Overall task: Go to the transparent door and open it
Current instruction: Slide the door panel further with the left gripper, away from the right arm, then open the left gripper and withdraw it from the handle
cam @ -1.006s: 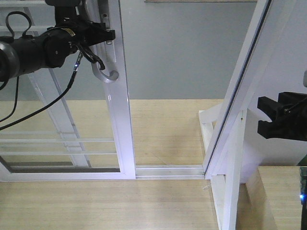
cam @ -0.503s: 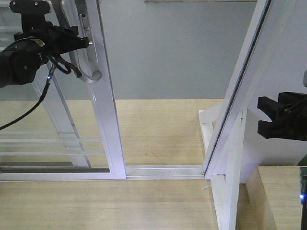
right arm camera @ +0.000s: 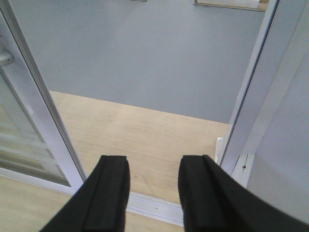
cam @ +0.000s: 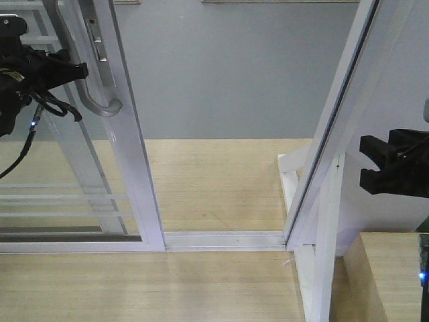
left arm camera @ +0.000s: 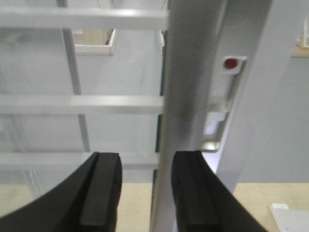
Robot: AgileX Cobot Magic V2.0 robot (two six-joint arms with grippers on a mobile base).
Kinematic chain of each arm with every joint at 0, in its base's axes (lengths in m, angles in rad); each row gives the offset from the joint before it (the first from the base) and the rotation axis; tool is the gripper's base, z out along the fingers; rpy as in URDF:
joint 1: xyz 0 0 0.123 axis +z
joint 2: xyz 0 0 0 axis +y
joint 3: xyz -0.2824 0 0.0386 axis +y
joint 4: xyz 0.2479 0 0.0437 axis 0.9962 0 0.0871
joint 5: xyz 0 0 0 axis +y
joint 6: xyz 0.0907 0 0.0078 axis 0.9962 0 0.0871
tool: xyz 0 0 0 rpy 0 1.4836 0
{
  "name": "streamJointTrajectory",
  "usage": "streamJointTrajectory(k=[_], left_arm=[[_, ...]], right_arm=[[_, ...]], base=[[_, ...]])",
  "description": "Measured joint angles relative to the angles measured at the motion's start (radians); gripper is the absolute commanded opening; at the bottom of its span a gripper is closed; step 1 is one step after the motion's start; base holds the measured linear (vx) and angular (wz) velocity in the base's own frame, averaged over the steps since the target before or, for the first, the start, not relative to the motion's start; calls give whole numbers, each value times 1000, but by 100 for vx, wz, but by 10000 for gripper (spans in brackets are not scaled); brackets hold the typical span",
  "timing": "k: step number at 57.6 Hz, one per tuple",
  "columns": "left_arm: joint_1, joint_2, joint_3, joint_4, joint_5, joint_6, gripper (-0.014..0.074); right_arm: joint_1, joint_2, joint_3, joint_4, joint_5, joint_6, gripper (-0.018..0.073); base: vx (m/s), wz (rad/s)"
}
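We are hooking our left gripper (left arm camera: pixel 145 186), jaws parted, around the handle (cam: pixel 100 104) of the transparent door (cam: pixel 127 168). Our right gripper (right arm camera: pixel 152 193) is hanging spread and empty to the right of the door opening.

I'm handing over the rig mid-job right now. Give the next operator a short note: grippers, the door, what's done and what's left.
Left gripper: at the curved grey J-shaped handle of the transparent door, the clear-glass sliding panel in a glossy white frame. In the left wrist view the jaws are apart with the handle bar running between them; contact cannot be confirmed.
Right gripper: open, empty, idle beside the slanted white door-frame post.
Done: the door has slid left over the last second, and a wide gap now shows the floor track.
Left: keep pulling left if full opening is wanted, then release.
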Motion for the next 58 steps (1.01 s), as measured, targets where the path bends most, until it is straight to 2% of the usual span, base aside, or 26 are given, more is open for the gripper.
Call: streamJointTrajectory(k=[17,26,44,51,58], left_arm=[[-2,-32,0,0,-53,0,381],[-1,-25,0,0,-128,13,381],[48,33,-11,8,-163,12,381],[49,39,-11,15,-171,-13,381],[49,42,-11,30,-174,-74,381]], right_arm=[[0,0,0,0,0,0,333],[0,0,0,0,1,0,333],[0,0,0,0,17,0,333],[0,0,0,0,23,0,333],[0,0,0,0,24,0,333]], base=[[0,0],[0,0],[0,0],[0,0],[0,0]])
